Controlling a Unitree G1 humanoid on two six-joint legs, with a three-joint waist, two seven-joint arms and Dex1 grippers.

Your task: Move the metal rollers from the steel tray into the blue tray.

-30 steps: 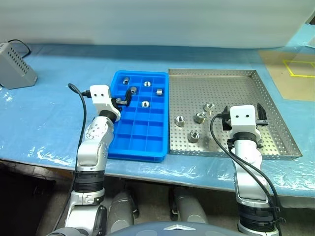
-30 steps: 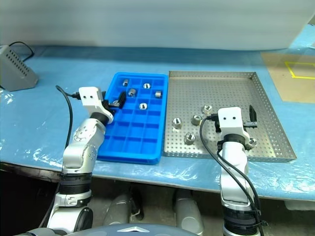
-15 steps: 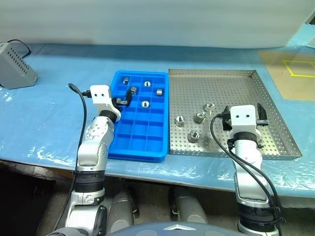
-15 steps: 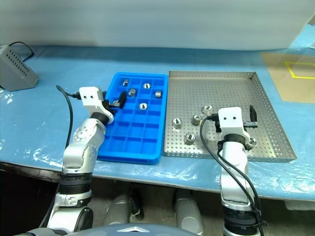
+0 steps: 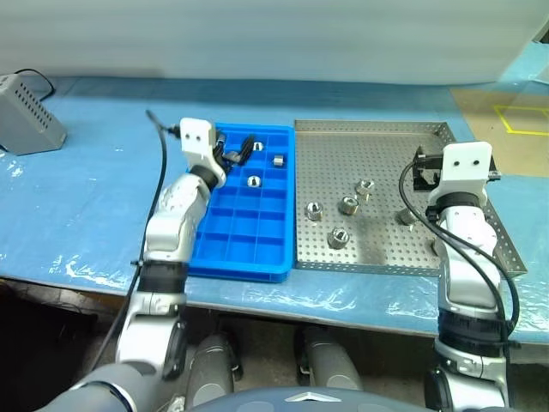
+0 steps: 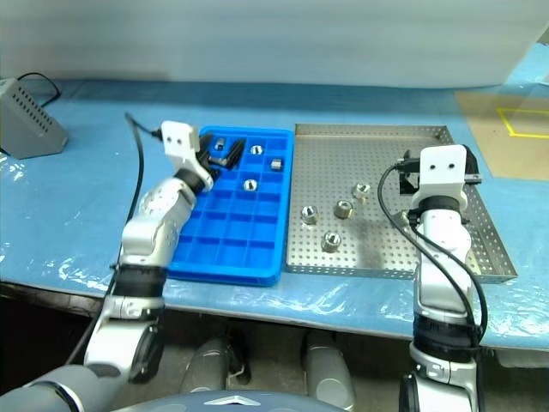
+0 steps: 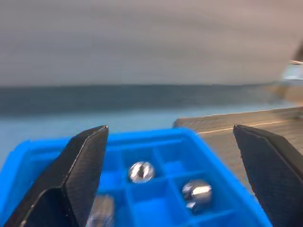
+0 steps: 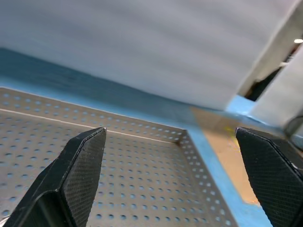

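The blue tray (image 5: pixel 244 206) is sitting on the blue-covered table (image 5: pixel 77 206), and the steel tray (image 5: pixel 480 184) is lying just beside it at 3 o'clock, long edges nearly touching. The left gripper (image 7: pixel 173 184) is hanging over the far end of the blue tray with its two black fingers (image 7: pixel 71 184) spread wide and nothing between them — through the gap, the metal rollers (image 7: pixel 141 171) are showing in the far compartments. In the head views, rollers are resting in the blue tray's top rows: one at (image 5: pixel 258 147), one at (image 5: pixel 278 160), one at (image 5: pixel 253 181), each in its own square cell, with another partly hidden beside the gripper's white housing.

Over in the steel tray, four rollers are lying loose near the middle of the perforated floor — at (image 5: pixel 364 185), (image 5: pixel 347 205), (image 5: pixel 314 210) and (image 5: pixel 339 238) — and a fifth (image 5: pixel 406 217) is sitting at about 3 o'clock from that cluster, close to the right arm. The right gripper (image 8: pixel 173 184) is hovering above the right half of the steel tray, fingers (image 8: pixel 75 184) wide apart and gripping nothing, pointing toward the tray's far corner. At 10 o'clock on the table, well apart from both trays, a grey box (image 5: pixel 26 116) with a black cable is sitting.
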